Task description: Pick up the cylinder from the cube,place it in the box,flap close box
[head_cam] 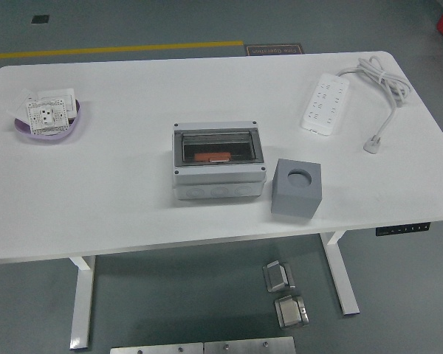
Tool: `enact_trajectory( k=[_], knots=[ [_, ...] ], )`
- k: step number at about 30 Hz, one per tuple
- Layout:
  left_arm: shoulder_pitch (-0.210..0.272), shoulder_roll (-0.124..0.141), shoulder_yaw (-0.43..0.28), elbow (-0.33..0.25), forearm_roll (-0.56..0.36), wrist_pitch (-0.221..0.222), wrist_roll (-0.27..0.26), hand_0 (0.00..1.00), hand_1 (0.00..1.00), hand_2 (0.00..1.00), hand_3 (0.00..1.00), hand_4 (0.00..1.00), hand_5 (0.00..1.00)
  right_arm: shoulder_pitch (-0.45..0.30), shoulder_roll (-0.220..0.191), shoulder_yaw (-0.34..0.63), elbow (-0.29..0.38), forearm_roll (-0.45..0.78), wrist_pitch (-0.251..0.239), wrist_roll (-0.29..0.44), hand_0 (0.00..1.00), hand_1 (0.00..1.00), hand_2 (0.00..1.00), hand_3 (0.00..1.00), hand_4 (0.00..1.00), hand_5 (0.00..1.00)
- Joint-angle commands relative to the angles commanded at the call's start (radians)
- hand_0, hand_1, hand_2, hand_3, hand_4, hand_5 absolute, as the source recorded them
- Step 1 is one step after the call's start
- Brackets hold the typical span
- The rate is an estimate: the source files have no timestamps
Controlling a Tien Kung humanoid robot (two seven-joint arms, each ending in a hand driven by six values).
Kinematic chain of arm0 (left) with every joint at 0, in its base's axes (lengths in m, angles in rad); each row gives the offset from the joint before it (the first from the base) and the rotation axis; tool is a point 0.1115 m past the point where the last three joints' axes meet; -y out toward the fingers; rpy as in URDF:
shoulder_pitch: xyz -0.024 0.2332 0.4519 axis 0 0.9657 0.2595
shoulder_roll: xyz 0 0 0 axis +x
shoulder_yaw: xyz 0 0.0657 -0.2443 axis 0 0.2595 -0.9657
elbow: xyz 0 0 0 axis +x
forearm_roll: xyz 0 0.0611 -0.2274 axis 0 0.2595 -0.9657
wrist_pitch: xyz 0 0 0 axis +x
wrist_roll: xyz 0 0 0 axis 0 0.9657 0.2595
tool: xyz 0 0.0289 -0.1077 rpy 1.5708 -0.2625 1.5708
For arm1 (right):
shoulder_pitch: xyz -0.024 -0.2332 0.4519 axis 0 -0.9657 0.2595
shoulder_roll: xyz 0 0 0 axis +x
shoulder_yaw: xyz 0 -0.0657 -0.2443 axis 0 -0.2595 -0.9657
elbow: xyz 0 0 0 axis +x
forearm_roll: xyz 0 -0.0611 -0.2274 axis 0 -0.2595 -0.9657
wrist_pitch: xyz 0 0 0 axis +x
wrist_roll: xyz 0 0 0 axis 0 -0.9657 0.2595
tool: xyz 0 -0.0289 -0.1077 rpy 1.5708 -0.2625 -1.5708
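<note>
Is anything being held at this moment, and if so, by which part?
Nothing is held. No robot hand or person shows in the head view; the box, lid shut, and the cube sit untouched on the table.

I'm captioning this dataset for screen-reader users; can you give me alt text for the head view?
A grey box with its clear flap shut over an orange object sits mid-table, a grey cube with an empty round hole beside it on the right. A power strip lies far right, a purple dish of wall sockets far left; no robot hands or person are visible.
</note>
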Motion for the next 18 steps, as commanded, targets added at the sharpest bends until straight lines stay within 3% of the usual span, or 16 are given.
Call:
enact_trajectory(
  k=[5,6,17,18],
  knots=[
    [-0.001,-0.001,0.019,0.003,-0.023,-0.001,-0.007,0.65,0.656,0.544,0.579,0.546,0.206,-0.004,-0.003,0.001,-0.001,0.053,0.001,0.001,0.998,0.865,0.854,0.819,0.958,0.996],
    [-0.001,-0.001,0.019,0.003,-0.023,-0.002,-0.008,0.651,0.656,0.546,0.58,0.56,0.219,-0.004,-0.004,0.0,0.0,0.054,-0.001,0.002,0.998,0.966,0.974,0.927,0.963,0.998],
    [-0.009,0.003,0.003,0.003,-0.006,-0.002,-0.011,0.65,0.659,0.546,0.58,0.564,0.222,0.005,-0.015,-0.004,0.009,0.024,-0.042,0.006,0.998,0.962,0.973,0.939,0.958,0.998],
    [-0.01,0.004,0.0,0.003,-0.002,-0.002,-0.01,0.651,0.658,0.548,0.58,0.567,0.225,0.006,-0.017,-0.005,0.01,0.022,-0.043,0.005,0.998,0.998,0.998,0.942,0.956,0.998]
  ],
)
